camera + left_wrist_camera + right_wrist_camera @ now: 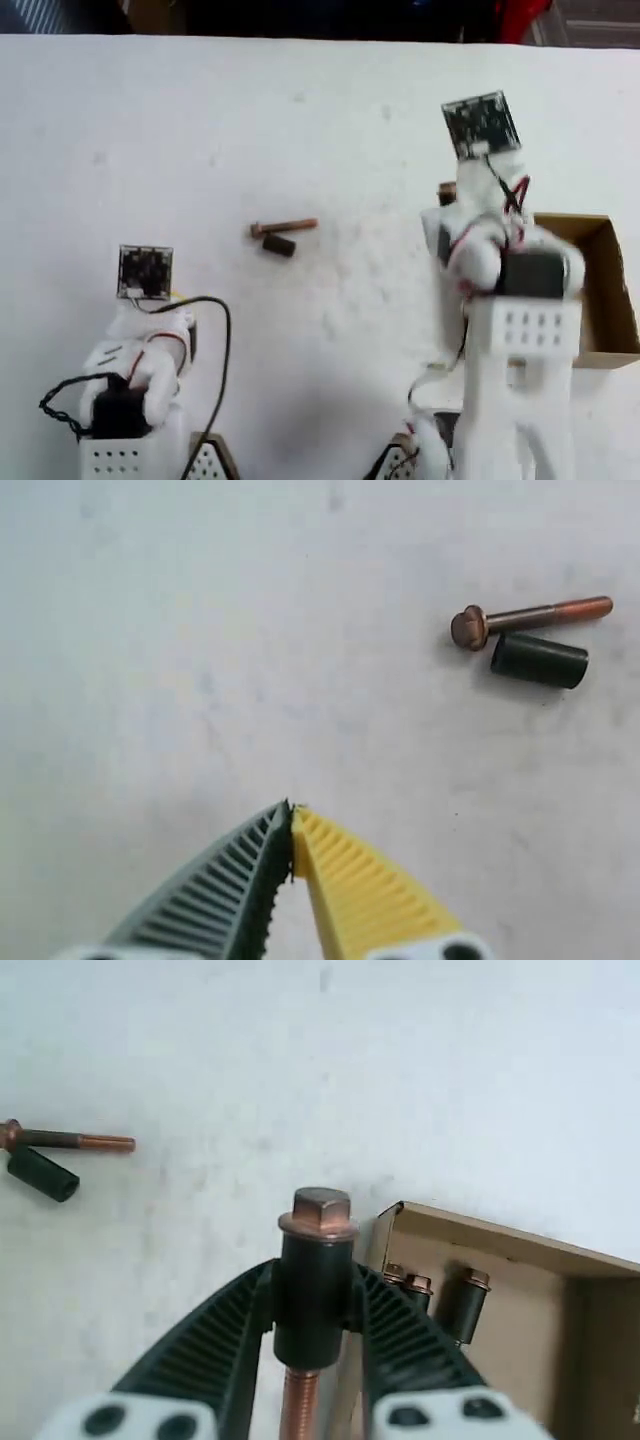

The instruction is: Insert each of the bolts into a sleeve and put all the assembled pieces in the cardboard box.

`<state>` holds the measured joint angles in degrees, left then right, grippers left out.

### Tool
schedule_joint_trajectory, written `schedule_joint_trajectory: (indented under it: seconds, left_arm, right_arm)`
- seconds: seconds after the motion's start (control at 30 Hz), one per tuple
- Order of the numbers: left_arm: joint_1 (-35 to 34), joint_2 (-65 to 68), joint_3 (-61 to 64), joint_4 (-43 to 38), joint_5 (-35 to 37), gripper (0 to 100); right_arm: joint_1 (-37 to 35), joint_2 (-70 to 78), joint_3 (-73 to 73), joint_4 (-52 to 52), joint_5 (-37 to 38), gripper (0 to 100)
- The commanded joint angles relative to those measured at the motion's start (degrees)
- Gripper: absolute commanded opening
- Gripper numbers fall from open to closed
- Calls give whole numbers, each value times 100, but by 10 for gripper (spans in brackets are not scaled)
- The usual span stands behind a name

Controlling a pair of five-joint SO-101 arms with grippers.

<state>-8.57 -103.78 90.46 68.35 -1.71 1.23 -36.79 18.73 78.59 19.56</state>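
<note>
My right gripper (315, 1278) is clamped on a black sleeve (312, 1310) with a copper bolt (320, 1212) through it. The bolt's head sits past the fingertips and its shank protrudes toward the wrist. Just beside it stands the cardboard box (500, 1245), in which I see several assembled pieces (466, 1300). My left gripper (291, 825) has its fingers pressed together on nothing, over the bare table (200, 630). Farther out lie the loose bolt (530, 618) and loose sleeve (538, 661), side by side, between the two arms.
</note>
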Motion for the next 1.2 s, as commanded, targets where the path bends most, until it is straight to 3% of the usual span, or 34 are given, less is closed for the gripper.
schedule_joint_trajectory:
  seconds: [0.0, 0.3, 0.57, 0.8, 1.17]
  left_arm:
    - [-40, -101, 97, -220, -44, 22]
    - [-40, -101, 440, -220, -79, 22]
    - [-40, -101, 527, -220, -88, 22]
    - [-40, -101, 545, -185, -88, 22]
    - [-22, -101, 651, -220, -88, 23]
  right_arm:
    - [541, 787, -651, -40, 316, 17]
    - [1798, 2738, -1415, -514, 378, 17]
    - [2457, 4127, -1459, -505, 1415, 17]
    - [2598, 5086, -1468, -514, 1969, 17]
    - [2571, 5446, -1468, -980, 1952, 44]
